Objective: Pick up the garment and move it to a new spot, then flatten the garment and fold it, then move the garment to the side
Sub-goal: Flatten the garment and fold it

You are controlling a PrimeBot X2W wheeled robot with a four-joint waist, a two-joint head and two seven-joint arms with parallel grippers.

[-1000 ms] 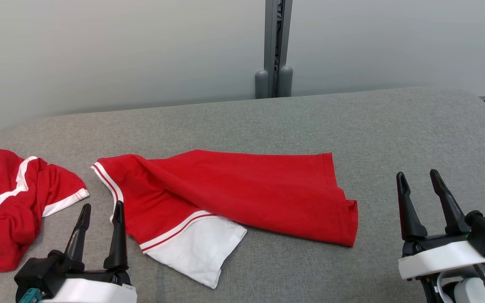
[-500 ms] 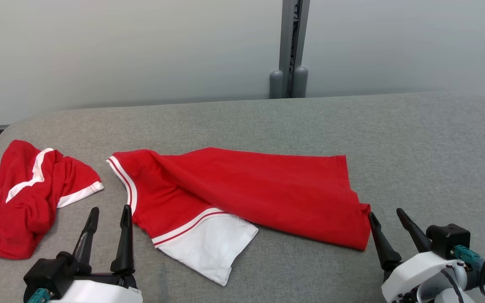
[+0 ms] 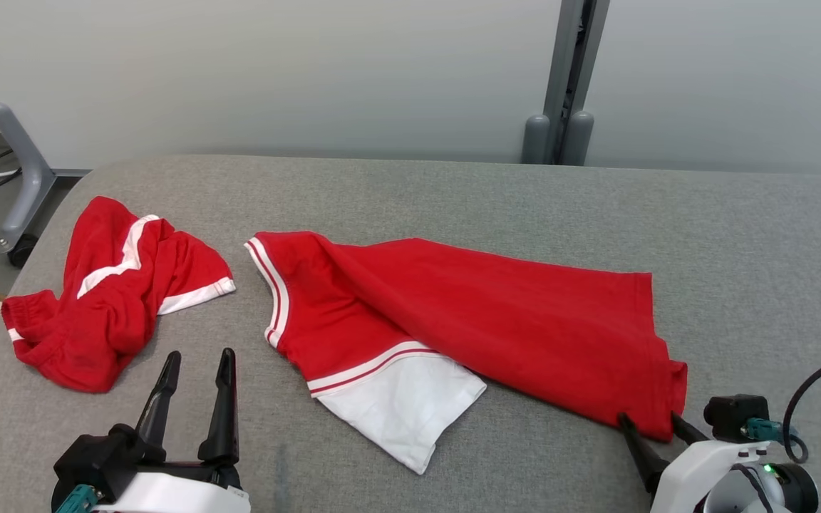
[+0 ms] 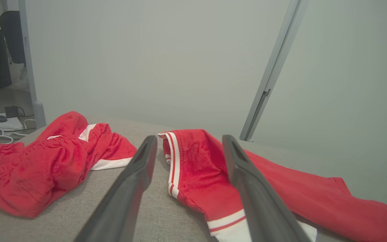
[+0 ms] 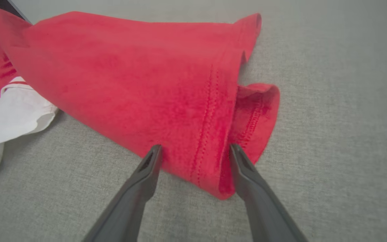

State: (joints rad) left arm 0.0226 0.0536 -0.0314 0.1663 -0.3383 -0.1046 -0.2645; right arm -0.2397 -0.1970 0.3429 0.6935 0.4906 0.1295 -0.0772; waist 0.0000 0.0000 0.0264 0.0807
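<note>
Your right gripper (image 5: 195,148) stands wide astride the hemmed corner (image 5: 213,181) of the red shirt (image 3: 496,306), lower right of the head view — sink lower to catch both layers, then close squarely before you lift.

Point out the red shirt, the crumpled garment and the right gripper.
red shirt (image 3: 496,313), head view, middle of body.
crumpled garment (image 3: 100,324), head view, red centre.
right gripper (image 5: 195,148), right wrist view, between fingertips.
</note>
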